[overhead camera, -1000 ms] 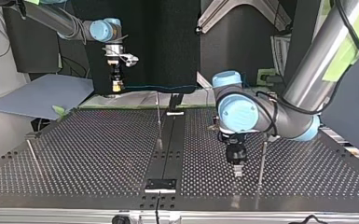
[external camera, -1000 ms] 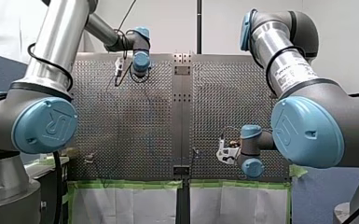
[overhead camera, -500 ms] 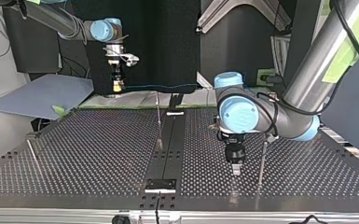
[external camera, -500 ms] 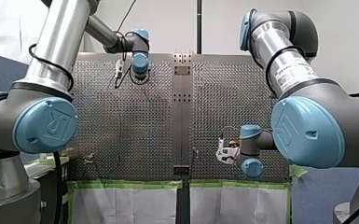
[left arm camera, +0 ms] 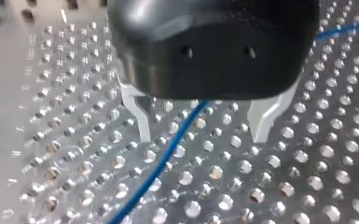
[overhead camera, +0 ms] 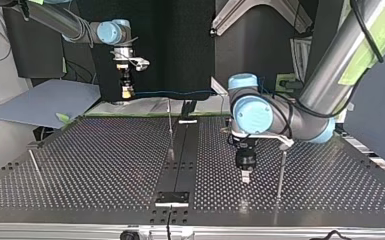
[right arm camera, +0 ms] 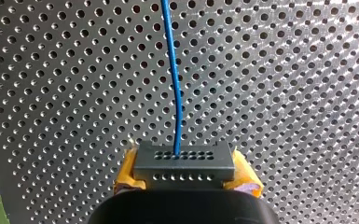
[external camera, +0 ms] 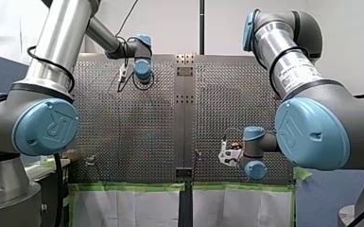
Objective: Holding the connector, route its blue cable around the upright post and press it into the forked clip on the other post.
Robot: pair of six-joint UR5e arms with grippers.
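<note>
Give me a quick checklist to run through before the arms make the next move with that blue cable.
1. Right claw shut on the grey rectangular connector, yellow pads on either side: ok.
2. Thin blue cable seated in the connector, leading straight ahead: ok.
3. Left claw open, metal fingers straddling the cable without pinching it: ok.
4. Cable routed round the thin metal upright post: cannot tell.
5. Cable clipped at the second metal post: cannot tell.
</note>
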